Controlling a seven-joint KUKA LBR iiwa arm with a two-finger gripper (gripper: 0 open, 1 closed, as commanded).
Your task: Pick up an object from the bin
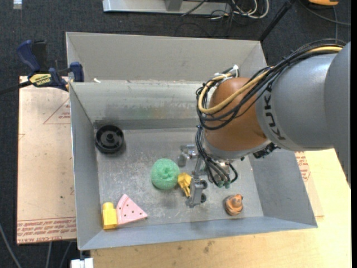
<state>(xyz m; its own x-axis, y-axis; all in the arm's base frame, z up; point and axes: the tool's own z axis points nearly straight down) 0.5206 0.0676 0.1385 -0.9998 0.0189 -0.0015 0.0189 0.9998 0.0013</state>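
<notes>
Robot arm (301,105) at centre-right; gripper (193,197) just beside a small yellow piece (184,181), near the green ball (164,173). Spread or shut, we cannot tell. We should straddle it squarely.

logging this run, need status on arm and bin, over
Gripper low, front middle of bin. Small yellow piece right at it, hold unconfirmed. Green ball close beside that piece.

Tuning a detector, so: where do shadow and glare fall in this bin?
Camera view: soft shadow beneath the hand and beside the green ball; pale sheen streaks the bin's back wall; the pink wedge is evenly lit.
</notes>
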